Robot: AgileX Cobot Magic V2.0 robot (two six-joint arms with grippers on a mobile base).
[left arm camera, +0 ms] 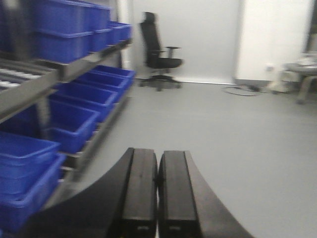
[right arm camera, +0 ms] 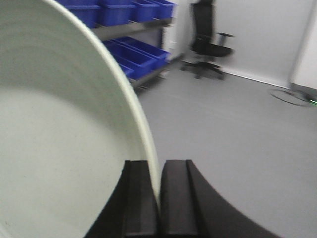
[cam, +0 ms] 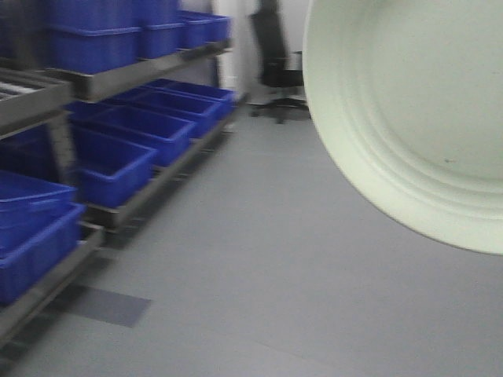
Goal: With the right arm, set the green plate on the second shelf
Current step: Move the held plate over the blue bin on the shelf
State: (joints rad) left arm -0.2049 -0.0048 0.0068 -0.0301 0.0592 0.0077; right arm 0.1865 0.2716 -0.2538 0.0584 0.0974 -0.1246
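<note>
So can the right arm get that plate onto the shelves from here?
Probably not yet. The right gripper pinches the green plate by its rim over open floor; the shelves stand off to the left, mostly filled with blue bins.

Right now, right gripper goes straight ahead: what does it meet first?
Looks free: only bare grey floor ahead of the right gripper, shut on the green plate. Farther off stands the office chair, slightly right; depth unclear.
</note>
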